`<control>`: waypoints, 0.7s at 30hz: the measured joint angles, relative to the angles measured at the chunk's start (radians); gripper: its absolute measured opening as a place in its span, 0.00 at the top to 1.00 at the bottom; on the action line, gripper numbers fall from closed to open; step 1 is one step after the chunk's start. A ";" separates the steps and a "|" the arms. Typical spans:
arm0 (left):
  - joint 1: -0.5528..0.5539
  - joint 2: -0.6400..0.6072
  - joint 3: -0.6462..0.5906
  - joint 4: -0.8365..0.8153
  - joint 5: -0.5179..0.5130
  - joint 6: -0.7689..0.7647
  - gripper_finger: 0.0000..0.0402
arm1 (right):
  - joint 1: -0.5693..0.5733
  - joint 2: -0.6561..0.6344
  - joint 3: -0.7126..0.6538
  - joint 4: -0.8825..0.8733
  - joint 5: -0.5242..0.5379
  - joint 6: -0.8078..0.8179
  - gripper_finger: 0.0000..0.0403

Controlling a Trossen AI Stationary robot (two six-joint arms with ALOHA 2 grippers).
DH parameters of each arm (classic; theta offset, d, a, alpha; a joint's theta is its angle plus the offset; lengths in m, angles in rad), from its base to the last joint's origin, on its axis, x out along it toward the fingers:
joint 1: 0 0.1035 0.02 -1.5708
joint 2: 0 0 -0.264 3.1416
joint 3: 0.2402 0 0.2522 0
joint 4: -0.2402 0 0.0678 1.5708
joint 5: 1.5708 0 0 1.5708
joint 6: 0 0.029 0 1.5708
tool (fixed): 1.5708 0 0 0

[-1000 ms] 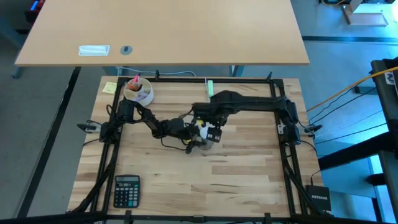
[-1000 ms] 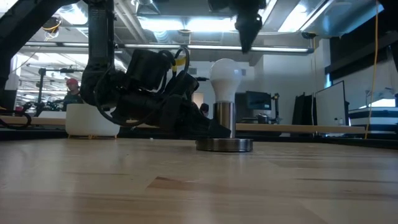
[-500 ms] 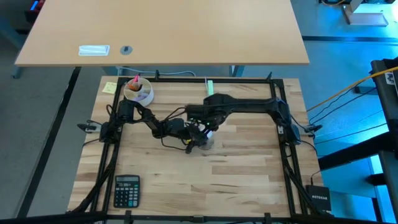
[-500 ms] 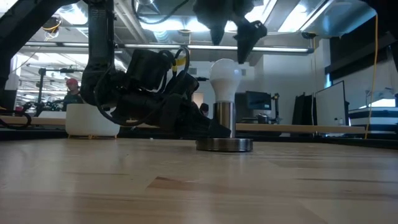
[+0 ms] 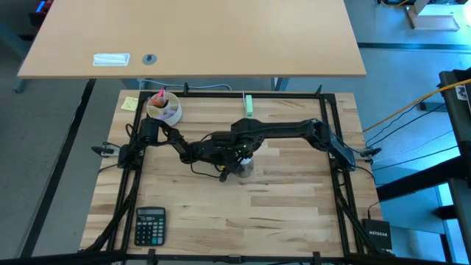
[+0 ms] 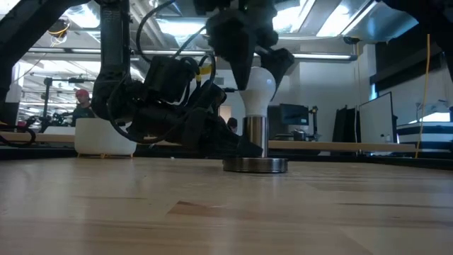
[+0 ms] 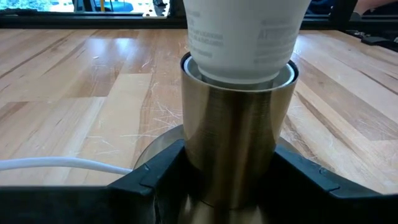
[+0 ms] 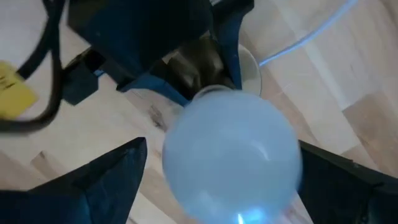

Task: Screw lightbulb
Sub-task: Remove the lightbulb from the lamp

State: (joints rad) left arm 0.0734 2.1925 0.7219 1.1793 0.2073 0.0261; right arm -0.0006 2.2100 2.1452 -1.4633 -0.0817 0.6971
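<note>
The white lightbulb [image 6: 259,88] stands upright with its base in a brass-coloured socket cylinder [image 7: 236,137], which rises from a round metal disc [image 6: 255,165] in the middle of the table. My left gripper [image 6: 228,145] lies low, to the table's left of the socket, and is shut on the cylinder. My right gripper [image 8: 233,180] points straight down over the bulb and is open. Its fingers [image 8: 93,186] stand on either side of the bulb's dome [image 8: 233,155] with a gap on each side. In the high view my right hand [image 5: 241,149] hides the bulb. My left gripper pinches the socket cylinder's lower half [image 7: 186,155] between its two fingers [image 7: 149,180], one on each side. The fingers come in nearly level from the table's left. The socket stands upright, its disc flat on the table.
A thin white cord [image 7: 62,165] runs from the socket across the table toward the far edge. A white cup with pens [image 5: 163,108] and a yellow note [image 5: 130,104] sit at the far left, a pale green block [image 5: 249,104] at the far edge, and a calculator [image 5: 150,224] near the front left.
My right gripper has come down from above the bulb, rolled about its own axis and opened. Its fingers now reach down beside the bulb's dome. The bulb, the socket and my left gripper have kept still.
</note>
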 joint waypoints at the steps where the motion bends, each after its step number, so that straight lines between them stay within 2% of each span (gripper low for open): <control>1: 0.000 0.000 0.000 0.000 0.000 0.000 0.52 | 0.000 0.003 0.000 0.002 0.006 -0.011 0.07; 4: 0.000 0.000 0.000 0.000 0.000 0.000 0.52 | -0.003 0.001 0.000 0.009 0.040 -0.024 0.07; 7: 0.000 0.000 0.000 0.000 0.000 0.000 0.52 | -0.016 0.000 0.000 0.002 0.024 -0.043 0.10; 15: 0.000 0.000 0.000 0.000 0.000 0.001 0.52 | -0.024 0.001 0.000 0.001 0.007 -0.104 0.33; 17: 0.000 0.000 0.000 -0.001 0.000 0.001 0.52 | -0.027 0.001 0.000 0.000 -0.009 -0.141 0.34; 21: 0.000 0.000 0.000 -0.001 0.000 0.000 0.52 | -0.027 0.001 0.000 -0.007 -0.016 -0.294 0.29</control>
State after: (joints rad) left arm 0.0734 2.1925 0.7219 1.1786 0.2070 0.0261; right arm -0.0273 2.2112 2.1452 -1.4698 -0.0975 0.4035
